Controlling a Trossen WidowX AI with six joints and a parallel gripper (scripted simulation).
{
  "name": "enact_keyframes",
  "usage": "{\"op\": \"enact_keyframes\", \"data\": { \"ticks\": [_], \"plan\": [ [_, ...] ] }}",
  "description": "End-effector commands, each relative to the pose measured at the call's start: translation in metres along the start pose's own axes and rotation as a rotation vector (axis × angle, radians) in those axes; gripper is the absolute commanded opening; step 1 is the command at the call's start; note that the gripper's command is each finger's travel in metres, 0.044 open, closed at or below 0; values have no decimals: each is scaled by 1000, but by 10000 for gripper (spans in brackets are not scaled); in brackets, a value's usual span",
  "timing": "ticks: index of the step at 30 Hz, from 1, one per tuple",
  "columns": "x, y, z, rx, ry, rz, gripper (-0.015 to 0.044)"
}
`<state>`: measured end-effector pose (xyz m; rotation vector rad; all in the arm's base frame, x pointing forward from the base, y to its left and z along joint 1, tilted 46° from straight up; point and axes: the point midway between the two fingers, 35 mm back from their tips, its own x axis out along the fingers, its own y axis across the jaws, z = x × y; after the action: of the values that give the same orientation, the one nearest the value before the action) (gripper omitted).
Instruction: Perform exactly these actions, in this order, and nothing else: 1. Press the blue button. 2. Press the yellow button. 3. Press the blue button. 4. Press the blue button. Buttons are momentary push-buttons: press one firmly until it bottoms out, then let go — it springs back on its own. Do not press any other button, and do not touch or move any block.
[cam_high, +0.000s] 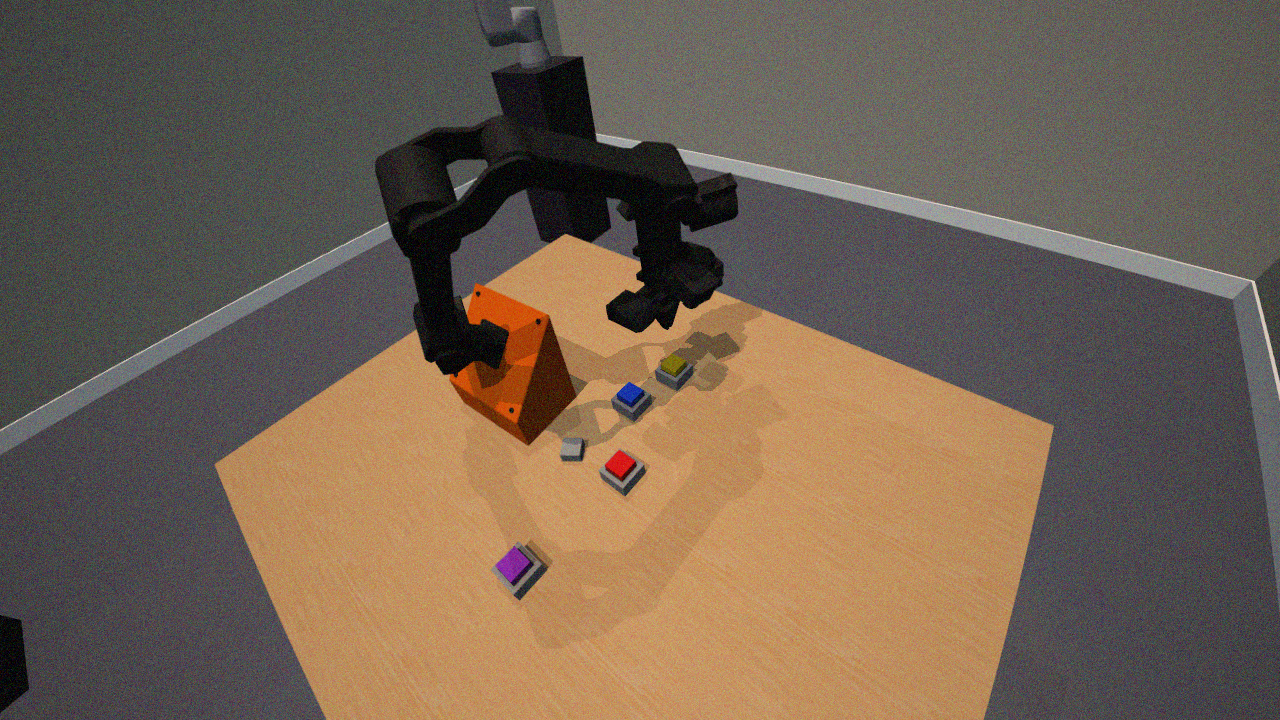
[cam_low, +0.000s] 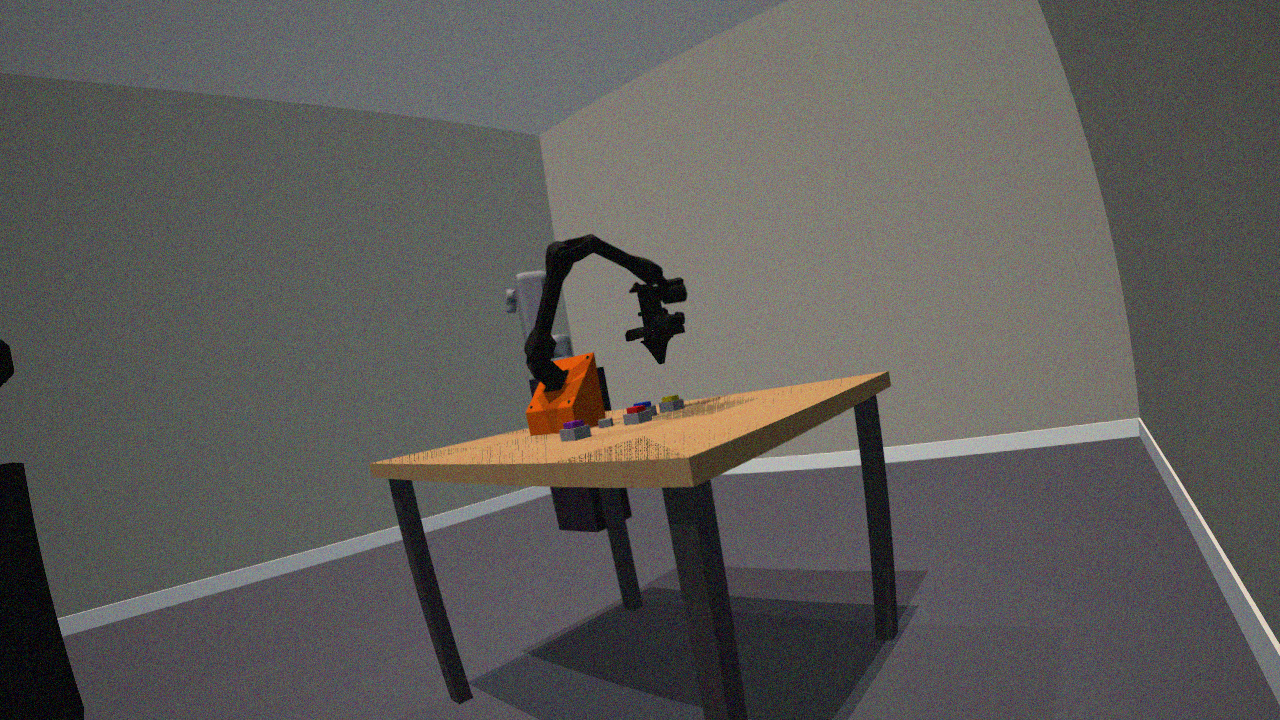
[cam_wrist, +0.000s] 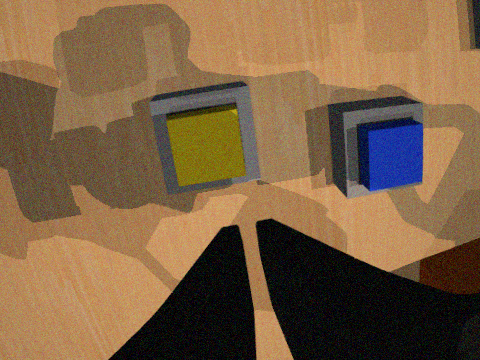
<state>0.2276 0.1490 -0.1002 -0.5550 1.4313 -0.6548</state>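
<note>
The blue button (cam_high: 630, 394) (cam_low: 641, 404) (cam_wrist: 395, 156) is a blue cap standing up on a grey base. The yellow button (cam_high: 674, 364) (cam_low: 670, 399) (cam_wrist: 207, 146) stands beside it on its own grey base, partly in the arm's shadow. My gripper (cam_high: 666, 325) (cam_low: 661, 361) (cam_wrist: 249, 239) is shut with nothing between the fingers, only a thin gap. It hangs well above the table and points down. In the wrist view its fingertips lie just below the yellow button, with the blue button to the right. It touches neither button.
A red button (cam_high: 620, 464) (cam_low: 635, 410) and a purple button (cam_high: 514, 565) (cam_low: 573, 424) are on the table (cam_high: 850, 555) (cam_low: 537, 471). A small grey block (cam_high: 571, 449) (cam_low: 605, 422) lies near the orange arm mount (cam_high: 550, 394) (cam_low: 563, 409).
</note>
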Motion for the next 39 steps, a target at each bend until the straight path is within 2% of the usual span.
{"op": "enact_keyframes", "data": {
  "ticks": [1, 7, 39],
  "plan": [
    [2, 9, 0, 5, 7, -5, 20],
    [64, 8, 0, 5, 6, -7, 20],
    [98, 7, 0, 6, 6, -9, 20]
  ]
}}
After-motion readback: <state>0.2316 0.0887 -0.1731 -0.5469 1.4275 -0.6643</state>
